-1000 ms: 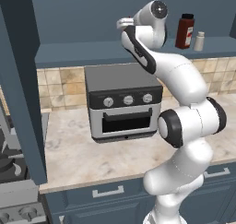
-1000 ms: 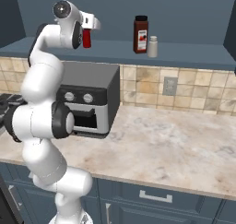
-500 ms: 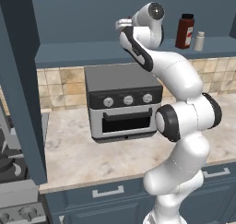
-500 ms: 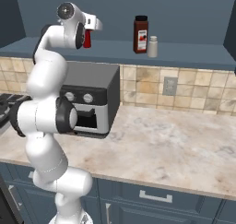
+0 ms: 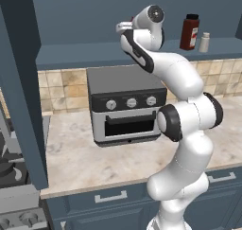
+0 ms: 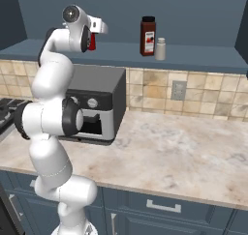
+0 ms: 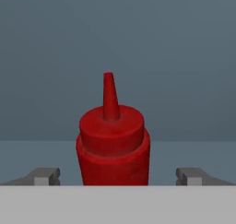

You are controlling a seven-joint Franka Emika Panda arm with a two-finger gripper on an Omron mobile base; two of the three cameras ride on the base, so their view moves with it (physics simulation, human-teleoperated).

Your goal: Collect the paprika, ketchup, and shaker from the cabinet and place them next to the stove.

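- In the hand view the gripper (image 7: 117, 176) is spread wide, one dark fingertip low at the left and the other low at the right, with the ketchup (image 7: 113, 140) standing upright between them.
- Clear gaps show on both sides of the red bottle, so neither fingertip touches it and nothing is held.
- The ketchup's pointed nozzle rises straight up against the dark blue-grey back wall of the cabinet (image 7: 184, 57), and its base stands on the shelf.
- In the right base view the arm reaches up to the cabinet (image 6: 193, 60) shelf, and a sliver of the ketchup (image 6: 91, 42) shows just behind the white hand.
- The paprika (image 6: 148, 36) stands upright further right along the same shelf, with the shaker (image 6: 160, 49) just beside it on its right; whether they touch cannot be told.
- In the left base view the paprika (image 5: 189, 32) and shaker (image 5: 204, 42) stand to the right of the raised hand, well apart from it.
- A silver toaster oven (image 5: 125, 106) with three knobs sits on the marble counter (image 5: 75, 158) below the shelf.
- The stove (image 5: 12, 177) shows at the lower left edge of the left base view, beyond a dark blue-grey upright panel.
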